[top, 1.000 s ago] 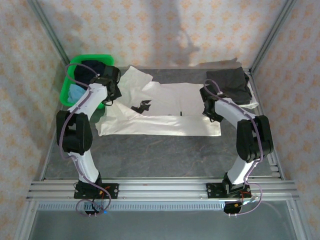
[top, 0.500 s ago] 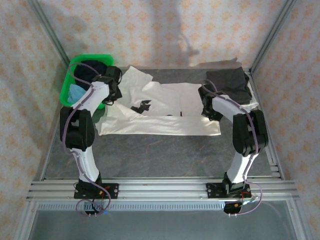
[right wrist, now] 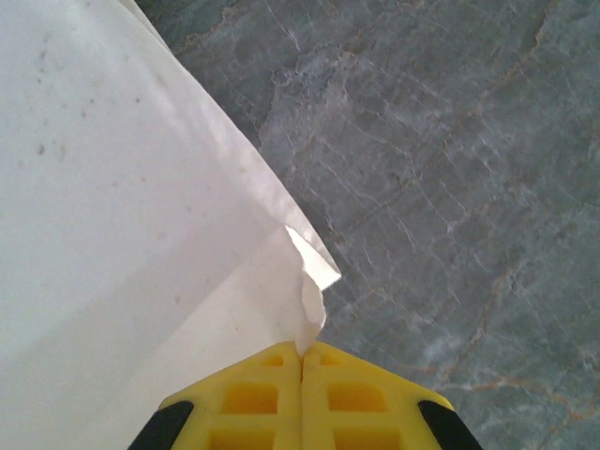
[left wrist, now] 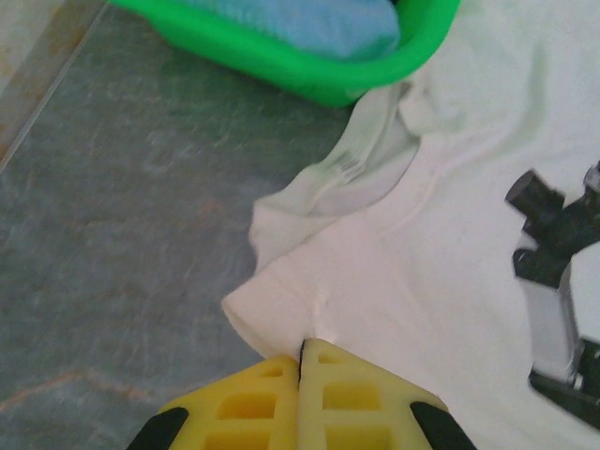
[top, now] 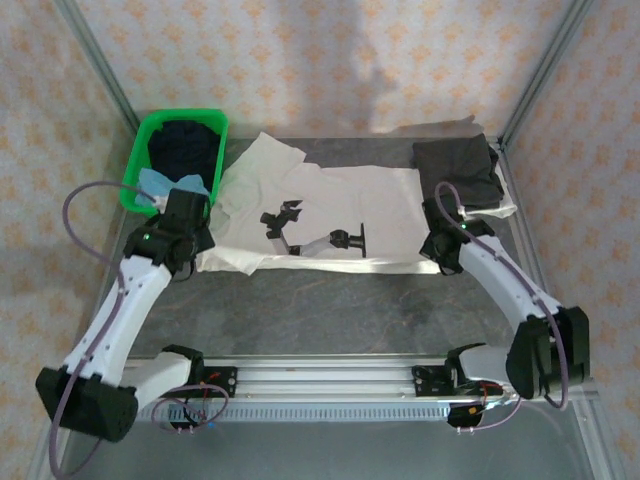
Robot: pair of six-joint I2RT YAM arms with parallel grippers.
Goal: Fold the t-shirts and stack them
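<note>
A large off-white t-shirt point(top: 340, 205) with small black prints lies spread across the middle of the table. My left gripper point(top: 195, 250) point(left wrist: 302, 342) is shut on its near left edge, and the cloth point(left wrist: 422, 244) puckers at the yellow fingertips. My right gripper point(top: 440, 262) point(right wrist: 302, 354) is shut on the near right corner, where a flap of the shirt point(right wrist: 112, 216) curls up. A folded dark grey t-shirt point(top: 458, 165) rests at the back right. A dark navy t-shirt point(top: 185, 145) and a light blue one point(top: 158, 180) point(left wrist: 309, 19) sit in the basket.
The green plastic basket point(top: 140, 140) point(left wrist: 281, 75) stands at the back left, touching the off-white shirt's sleeve. Bare grey tabletop point(top: 330, 310) runs between the shirt's near edge and the arms' rail. Metal frame posts border both sides.
Both grippers have moved toward the near edge and slightly outward, drawing the shirt's edge with them. More of the black print now shows.
</note>
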